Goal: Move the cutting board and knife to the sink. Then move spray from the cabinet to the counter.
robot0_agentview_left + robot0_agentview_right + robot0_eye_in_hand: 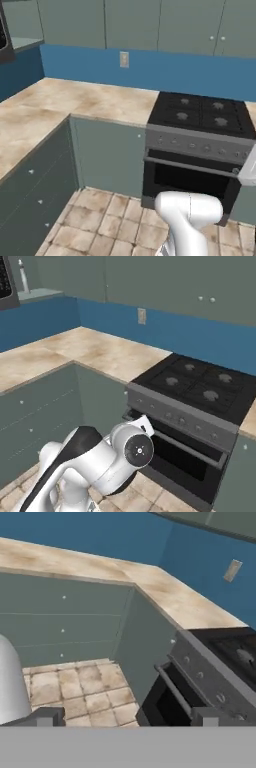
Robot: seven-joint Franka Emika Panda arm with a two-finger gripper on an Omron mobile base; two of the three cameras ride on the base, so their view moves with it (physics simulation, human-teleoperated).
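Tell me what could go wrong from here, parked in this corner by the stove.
1. The arm is folded low, close to the oven door handle; a wide swing could strike it.
2. The gripper stands open, holding nothing, and faces cabinet fronts and floor; I'd reposition before reaching for anything.
3. The counter wraps the corner, so turning the base may clip its edge.

A kitchen: stone counter (pixel 75 102), black stove (pixel 200 117), seemingly wall cabinets (pixel 130 22).

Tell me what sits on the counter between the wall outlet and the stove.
Nothing: in the left base view, the counter runs bare from below the outlet to the stove. The right base view shows the same bare stretch.
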